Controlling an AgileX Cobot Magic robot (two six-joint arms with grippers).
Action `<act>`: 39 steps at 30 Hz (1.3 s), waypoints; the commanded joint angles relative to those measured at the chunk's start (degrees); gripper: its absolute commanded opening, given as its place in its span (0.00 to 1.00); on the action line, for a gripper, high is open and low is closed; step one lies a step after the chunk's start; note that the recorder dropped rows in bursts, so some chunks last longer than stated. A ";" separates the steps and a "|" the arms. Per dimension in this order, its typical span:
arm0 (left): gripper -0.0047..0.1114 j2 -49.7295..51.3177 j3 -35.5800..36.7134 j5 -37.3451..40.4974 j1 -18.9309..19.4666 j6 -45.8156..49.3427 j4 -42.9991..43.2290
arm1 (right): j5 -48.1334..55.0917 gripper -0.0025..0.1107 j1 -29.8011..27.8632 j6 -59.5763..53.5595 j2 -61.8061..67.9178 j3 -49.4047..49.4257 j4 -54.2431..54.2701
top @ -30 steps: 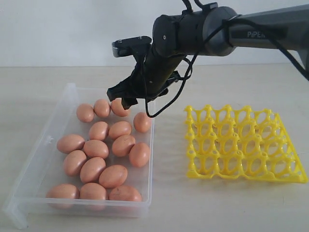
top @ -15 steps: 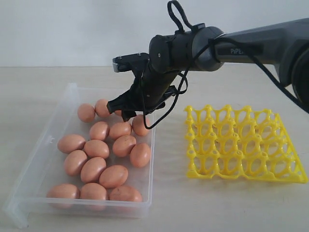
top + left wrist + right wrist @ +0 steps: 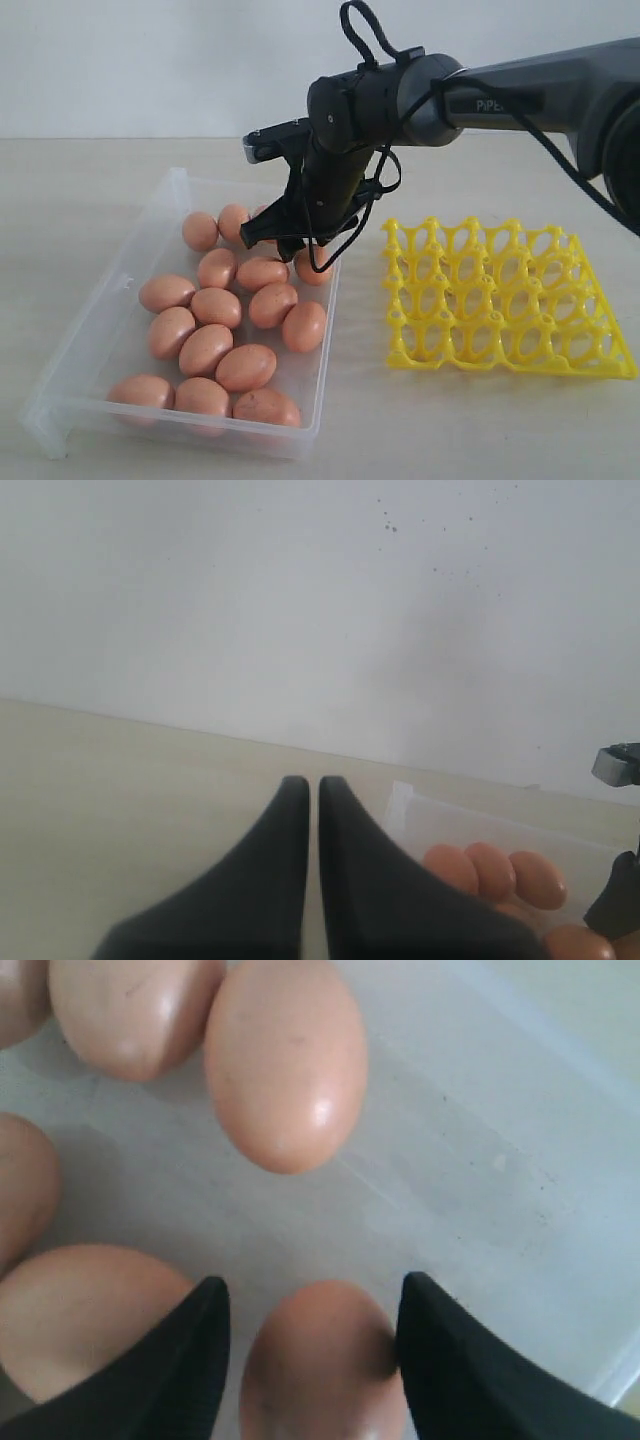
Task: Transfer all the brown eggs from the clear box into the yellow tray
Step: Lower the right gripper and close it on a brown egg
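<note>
Eggs [image 3: 245,367] all lie in the box [image 3: 105,310], but right claw [image 3: 315,1282] has dropped astride 1, jaws apart, readying a first pick; left claw [image 3: 307,780] together.

A pale beige tabletop [image 3: 60,200] fills the lower part of the frame. A plain whitish wall [image 3: 150,60] spans the top; the left wrist view shows small dark specks [image 3: 385,525] on it.
</note>
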 commanded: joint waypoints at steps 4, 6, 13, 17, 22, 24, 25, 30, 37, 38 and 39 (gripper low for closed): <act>0.07 0.20 -0.21 -0.11 -0.22 -0.07 -0.03 | 2.93 0.52 -0.09 0.63 0.32 0.17 -1.61; 0.07 0.20 -0.21 -0.11 -0.22 -0.07 -0.03 | 2.93 0.53 -0.09 0.63 0.32 0.17 -1.61; 0.07 0.20 -0.21 -0.11 -0.22 -0.07 -0.03 | 5.10 0.52 -0.09 0.60 0.32 0.17 -1.61; 0.07 0.20 -0.21 -0.11 -0.22 -0.07 -0.03 | 5.26 0.52 -0.09 0.47 0.32 0.17 -1.61; 0.07 0.20 -0.21 -0.11 -0.22 -0.07 -0.03 | 6.32 0.50 -0.09 0.48 1.80 0.17 -1.61; 0.07 0.20 -0.21 -0.11 -0.22 -0.07 -0.03 | 6.88 0.40 -0.09 0.48 3.37 0.17 -1.45; 0.07 0.20 -0.21 -0.11 -0.22 -0.07 -0.03 | 6.88 0.32 -0.09 0.48 4.01 0.17 -1.45; 0.07 0.20 -0.21 -0.11 -0.22 -0.07 -0.03 | 6.27 0.02 -0.09 -1.48 5.22 0.17 -1.95; 0.07 0.20 -0.21 -0.11 -0.22 -0.07 -0.03 | 2.66 0.02 -0.09 -1.48 2.26 0.17 -3.16; 0.07 0.20 -0.21 -0.11 -0.22 -0.07 -0.03 | 1.69 0.02 -0.09 -1.48 1.42 0.17 -3.50; 0.07 0.20 -0.21 -0.11 -0.22 -0.07 -0.03 | 1.01 0.02 -0.09 -0.81 0.59 0.17 -3.95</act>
